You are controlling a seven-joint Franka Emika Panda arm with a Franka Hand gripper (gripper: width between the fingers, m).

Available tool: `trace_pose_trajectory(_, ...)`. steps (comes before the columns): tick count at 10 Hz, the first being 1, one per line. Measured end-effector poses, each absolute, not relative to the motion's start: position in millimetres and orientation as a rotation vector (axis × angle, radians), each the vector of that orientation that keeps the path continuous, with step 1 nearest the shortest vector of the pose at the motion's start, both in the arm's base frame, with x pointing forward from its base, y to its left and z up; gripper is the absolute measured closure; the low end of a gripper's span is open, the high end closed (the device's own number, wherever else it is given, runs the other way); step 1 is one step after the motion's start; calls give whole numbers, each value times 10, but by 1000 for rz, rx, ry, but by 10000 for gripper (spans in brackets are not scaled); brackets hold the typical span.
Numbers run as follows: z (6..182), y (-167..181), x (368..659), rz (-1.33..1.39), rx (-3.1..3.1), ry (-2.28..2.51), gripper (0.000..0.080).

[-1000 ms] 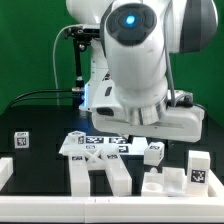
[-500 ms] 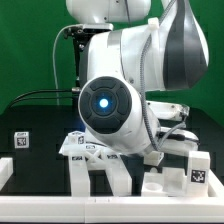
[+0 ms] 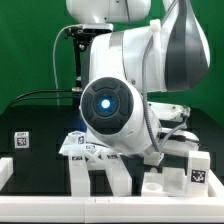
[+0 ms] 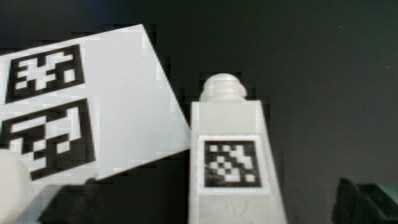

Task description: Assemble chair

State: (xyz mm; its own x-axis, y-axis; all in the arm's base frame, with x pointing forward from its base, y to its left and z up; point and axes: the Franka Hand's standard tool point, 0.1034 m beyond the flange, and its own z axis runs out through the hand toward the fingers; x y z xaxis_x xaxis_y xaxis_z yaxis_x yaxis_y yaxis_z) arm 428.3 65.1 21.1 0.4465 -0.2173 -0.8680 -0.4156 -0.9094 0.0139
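In the wrist view a white chair leg [image 4: 228, 150] with a round peg at its end and one square tag lies on the black table. My gripper [image 4: 217, 205] is open, with one dark finger [image 4: 71, 205] on either side of the leg and not touching it. In the exterior view the arm's bulk hides the gripper and this leg. Other white chair pieces lie along the front: a chunky pronged piece [image 3: 100, 172], a low piece [image 3: 165, 180], a tagged block [image 3: 197, 170] and a small tagged block [image 3: 22, 140].
The marker board [image 4: 80, 110] lies close beside the leg, also seen as the marker board [image 3: 85, 148] in the exterior view. The table's white raised border [image 3: 5, 172] runs along the exterior view's front. A green backdrop stands behind.
From one second ago the arm swung down and toward the camera, covering the tagged leg beside the marker board. Over the last half second nothing visibly moved. The jaws stay open.
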Motion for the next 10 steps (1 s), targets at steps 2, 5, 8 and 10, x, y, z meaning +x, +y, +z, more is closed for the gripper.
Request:
trace_pose_trajectory(2, 137, 718, 4161, 1488, -2494, 576, 150)
trace_pose_trajectory(5, 137, 711, 4173, 1482, -2495, 571, 279)
trace_pose_trajectory(8, 149, 701, 4192, 1476, -2498, 571, 518)
trace_pose_trajectory(10, 410, 577, 4381, 1416, -2503, 525, 518)
